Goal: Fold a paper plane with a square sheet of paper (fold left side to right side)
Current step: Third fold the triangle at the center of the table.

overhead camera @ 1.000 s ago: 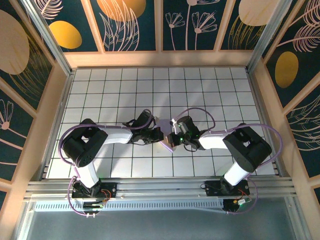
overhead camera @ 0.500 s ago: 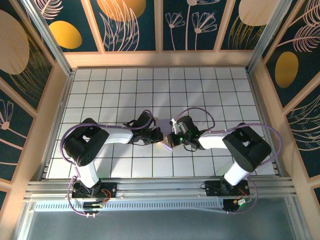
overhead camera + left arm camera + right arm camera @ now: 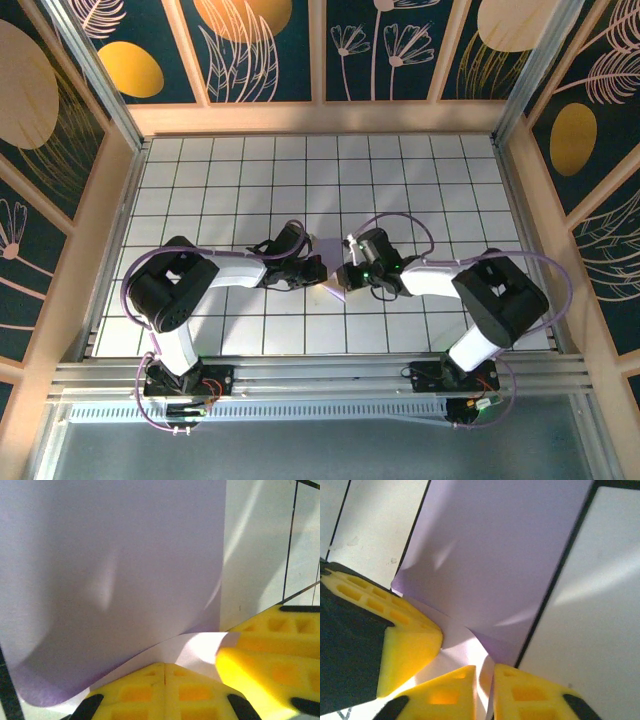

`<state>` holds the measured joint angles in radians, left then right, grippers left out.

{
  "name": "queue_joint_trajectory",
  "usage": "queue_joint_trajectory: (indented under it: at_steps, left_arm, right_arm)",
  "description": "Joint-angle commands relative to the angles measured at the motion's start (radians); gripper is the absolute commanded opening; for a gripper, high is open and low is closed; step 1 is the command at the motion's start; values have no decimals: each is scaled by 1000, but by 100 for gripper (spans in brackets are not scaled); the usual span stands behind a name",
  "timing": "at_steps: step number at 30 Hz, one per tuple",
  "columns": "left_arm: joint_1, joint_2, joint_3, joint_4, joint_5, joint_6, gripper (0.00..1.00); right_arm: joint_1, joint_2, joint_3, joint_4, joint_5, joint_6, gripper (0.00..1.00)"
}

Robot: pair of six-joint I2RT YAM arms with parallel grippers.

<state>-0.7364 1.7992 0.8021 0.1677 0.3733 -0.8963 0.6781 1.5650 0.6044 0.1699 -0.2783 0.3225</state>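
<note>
At the near edge, the two black-and-white arms rise from a grey aluminium rail and bend inward until their wrists almost meet over the middle of the white tiled table. The left gripper and the right gripper face each other there, just beside one another. A sheet of thin pale lavender paper lies under and between them, only a small wedge of it showing from above.

In the left wrist view, the left gripper has its yellow ribbed fingers pressed together. The sheet's near edge curls up right at their tips, its paler underside showing. Whether that edge is caught between them cannot be told. A yellow finger of the other arm sits close on the right, touching the lifted edge.

In the right wrist view, the right gripper shows a thin slit between its yellow fingers with a strip of paper in it. They do not pinch it. Beyond the fingertips the sheet runs flat across the tiles.

Farther back, bare tiles reach the wooden frame and dark blue flower-patterned wall panels.
</note>
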Motion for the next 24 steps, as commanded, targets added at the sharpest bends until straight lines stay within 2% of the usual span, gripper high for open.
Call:
queue_joint_trajectory:
  at_steps: [1,3,6,7,11,14,16,24]
  left_arm:
    - [-4,54,-36,-68,-67,-11,2]
    - [-4,53,-36,-68,-66,-13,2]
    - [-4,51,-35,-69,-66,-12,2]
    - [-4,51,-32,-72,-66,-10,2]
    - [-4,48,-29,-79,-68,-5,2]
    - [-4,48,-27,-78,-68,-6,2]
    - [-4,48,-24,-77,-69,-8,2]
    - [-3,48,-20,-80,-70,-6,2]
  right_arm:
    - [-32,-69,25,-69,-21,19,22]
    - [-43,-103,20,-94,-25,23,27]
    - [-52,-157,12,-143,-61,38,29]
    - [-51,-177,11,-158,-90,45,27]
    - [-51,-209,-8,-204,-227,96,9]
    - [-48,-199,-38,-184,-322,164,0]
    - [-39,-178,-53,-153,-362,189,0]
    - [-13,-94,-46,-116,-362,194,0]
